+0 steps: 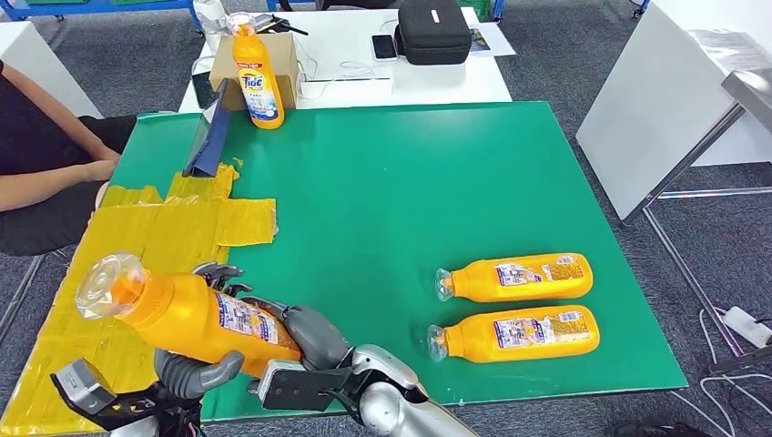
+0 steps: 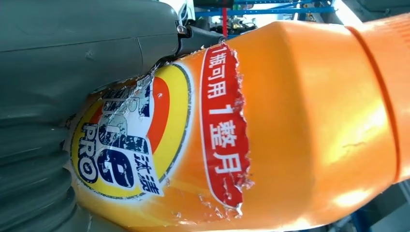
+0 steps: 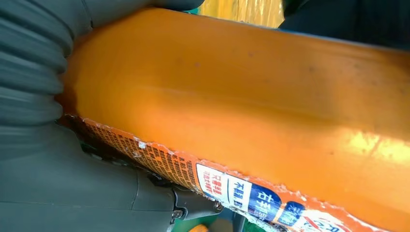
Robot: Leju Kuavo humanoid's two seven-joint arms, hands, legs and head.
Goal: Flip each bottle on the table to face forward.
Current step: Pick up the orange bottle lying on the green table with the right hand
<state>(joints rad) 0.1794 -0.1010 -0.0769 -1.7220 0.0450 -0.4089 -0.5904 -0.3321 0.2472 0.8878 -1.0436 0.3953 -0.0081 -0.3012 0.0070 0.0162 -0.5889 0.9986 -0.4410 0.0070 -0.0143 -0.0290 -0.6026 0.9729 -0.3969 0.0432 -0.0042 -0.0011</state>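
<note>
Held bottle: an orange detergent bottle (image 1: pixel 196 319) is lifted off the green counter (image 1: pixel 382 182) at the lower left of the frame, tilted with its clear cap (image 1: pixel 107 284) toward the upper left

Left hand: the left hand (image 1: pixel 196 373) cradles the bottle from underneath, its thick grey thumb wrapped under the body; fingers clamped on the bottle, apparently to bear its weight while it is turned

Right hand: the right hand (image 1: pixel 305 337) grips the base end, dark fingers (image 1: pixel 218 273) curling over the far side; also clamped on the bottle, seemingly to supply the twist

Label facing: the small-print back label (image 1: pixel 246 320) faces up toward the head camera; the left wrist view shows the torn front logo (image 2: pixel 121 145) on the other side, so the flip looks unfinished

Waiting bottles: two more orange bottles lie on their sides at the lower right, the farther one (image 1: pixel 514 277) just beside the nearer one (image 1: pixel 514 334), caps pointing left, back labels up, likely next in line

Standing bottle: one bottle (image 1: pixel 258 77) stands upright at the upper left, logo forward, before a cardboard box (image 1: pixel 287 59)

Yellow patch: taped yellow sheeting (image 1: pixel 173 223) covers the counter's left side, below the held bottle

Bystander: a person's arm (image 1: pixel 50 173) rests at the left edge
</note>
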